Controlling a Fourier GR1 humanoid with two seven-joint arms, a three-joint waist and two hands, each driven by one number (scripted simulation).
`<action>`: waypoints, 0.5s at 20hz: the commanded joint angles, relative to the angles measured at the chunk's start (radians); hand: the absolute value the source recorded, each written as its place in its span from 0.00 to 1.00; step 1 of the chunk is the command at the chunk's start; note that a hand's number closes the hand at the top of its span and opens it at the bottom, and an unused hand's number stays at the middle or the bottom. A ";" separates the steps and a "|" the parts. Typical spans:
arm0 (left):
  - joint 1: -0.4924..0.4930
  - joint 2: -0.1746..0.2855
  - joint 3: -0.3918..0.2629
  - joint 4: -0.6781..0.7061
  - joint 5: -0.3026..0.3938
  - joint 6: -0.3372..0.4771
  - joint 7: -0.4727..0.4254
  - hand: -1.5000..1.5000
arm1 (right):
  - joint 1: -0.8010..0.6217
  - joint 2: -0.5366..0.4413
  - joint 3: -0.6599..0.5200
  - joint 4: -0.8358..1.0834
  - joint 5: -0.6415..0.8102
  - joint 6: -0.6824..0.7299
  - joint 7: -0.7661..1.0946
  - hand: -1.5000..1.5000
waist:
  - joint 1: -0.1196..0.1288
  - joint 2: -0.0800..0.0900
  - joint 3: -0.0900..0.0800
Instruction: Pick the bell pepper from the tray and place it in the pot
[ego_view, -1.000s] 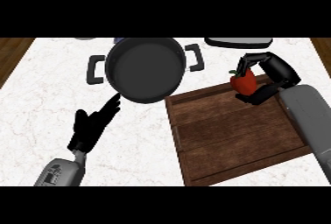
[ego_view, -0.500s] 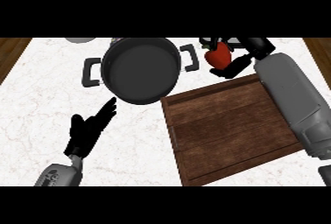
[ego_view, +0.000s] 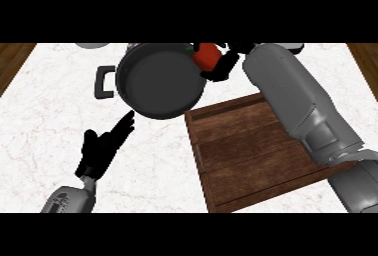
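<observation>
Head view: my right hand (ego_view: 226, 67) grips the bell pepper (ego_view: 207, 56) at the right rim of the pot (ego_view: 159, 82) by the far edge of the counter (ego_view: 52, 100), so I should centre it over the pot before uncurling; my left hand (ego_view: 102, 147) lies open

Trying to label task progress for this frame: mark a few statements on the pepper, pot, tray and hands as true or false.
1. The bell pepper lies on the tray. False: the right hand holds it up at the right rim of the pot.
2. The right hand is curled round the bell pepper. True.
3. The left hand grips the pot's handle. False: it is open with straight fingers, nearer the view's lower edge than the pot and apart from the handle.
4. The pot stands beyond the tray, toward the view's left. True.
</observation>
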 joint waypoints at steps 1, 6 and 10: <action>0.031 0.003 -0.004 -0.007 -0.020 0.000 -0.033 0.50 | -0.047 0.093 0.035 0.057 0.065 -0.085 0.039 1.00 | 0.010 0.003 0.000; -0.001 -0.028 -0.016 -0.013 -0.021 0.013 0.009 0.50 | -0.120 0.153 0.128 0.097 0.185 -0.156 0.140 1.00 | 0.013 0.004 -0.001; 0.002 -0.001 0.011 0.006 0.004 -0.028 -0.024 0.50 | -0.116 0.167 0.239 0.134 0.302 -0.254 0.211 1.00 | 0.027 0.007 -0.002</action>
